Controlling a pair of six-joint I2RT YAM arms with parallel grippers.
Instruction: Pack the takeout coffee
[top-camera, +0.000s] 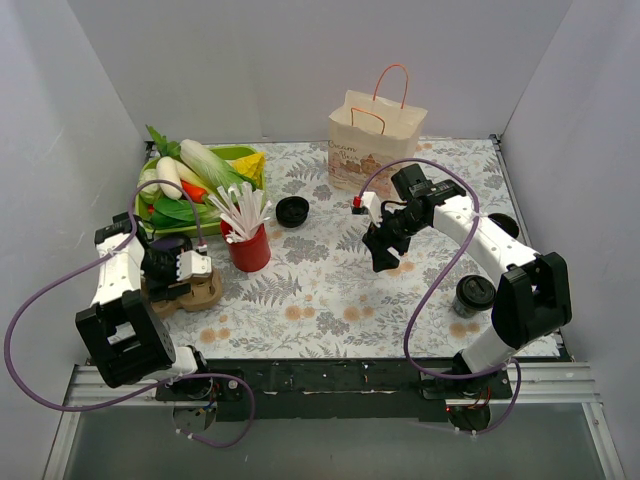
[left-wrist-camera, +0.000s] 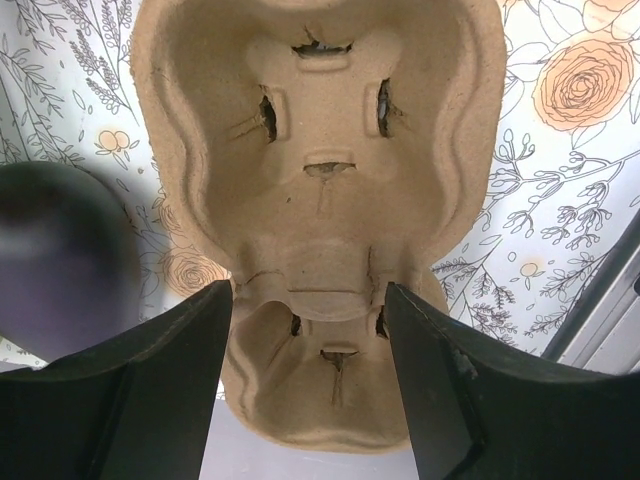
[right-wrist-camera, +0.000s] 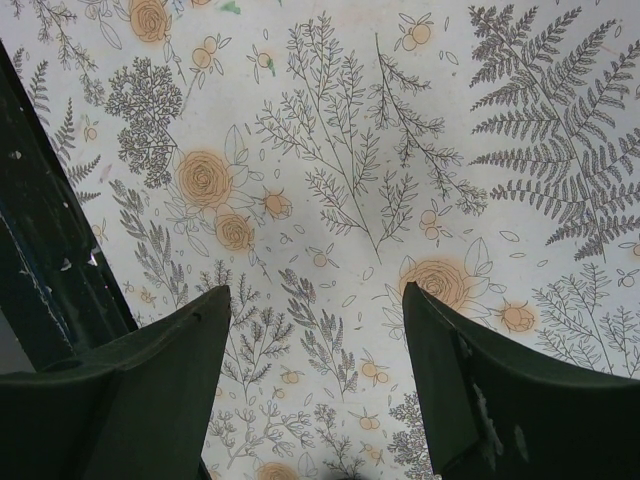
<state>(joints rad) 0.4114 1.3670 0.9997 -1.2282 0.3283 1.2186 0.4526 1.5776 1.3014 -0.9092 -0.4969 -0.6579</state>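
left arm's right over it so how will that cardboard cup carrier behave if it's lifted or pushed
The cup carrier looks like thin moulded pulp, so probably light and stiff, though its slit tabs may flex. Its matte fibrous surface likely isn't slippery for the left tool. Lying flat on the tablecloth, it would probably slide rather than tip.

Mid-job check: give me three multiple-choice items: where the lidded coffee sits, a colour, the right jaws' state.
1. The takeout coffee stands: A in the paper bag; B on the tablecloth by the right arm; C in the cup carrier.
2. The cup of straws is: A red; B green; C white.
3. The right gripper has its jaws: A shut tight; B open, empty; C shut on a cup.
Key: B, it stands lidded beside the arm; A, red wall; B, only tablecloth shows between them.
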